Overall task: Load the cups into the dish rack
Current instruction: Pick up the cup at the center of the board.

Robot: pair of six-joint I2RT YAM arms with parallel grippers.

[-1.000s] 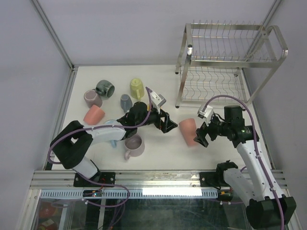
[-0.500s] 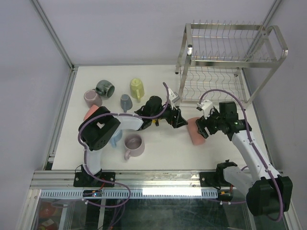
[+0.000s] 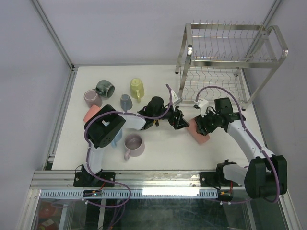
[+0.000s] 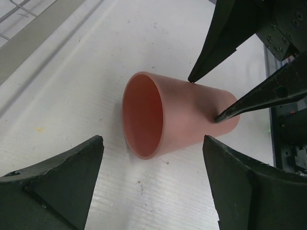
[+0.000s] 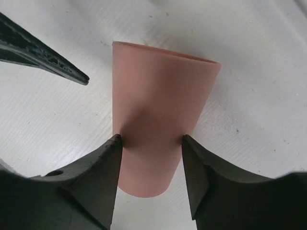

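White tabletop (image 3: 158, 153) fills the view, with the dish rack (image 3: 230, 62) standing at two o'clock. Other cups (image 3: 104, 88) cluster near ten o'clock. Just right of centre, a pink cup (image 3: 200, 132) lies on its side, mouth facing the left gripper (image 4: 152, 143), which gapes wide and touches nothing. The right gripper (image 5: 151, 139) pinches the cup's body nearer the base, pads on both walls. The cup is likely light, stiff, smooth and chippable. Because the walls taper, a firm hold around mid-body looks safest against slipping.
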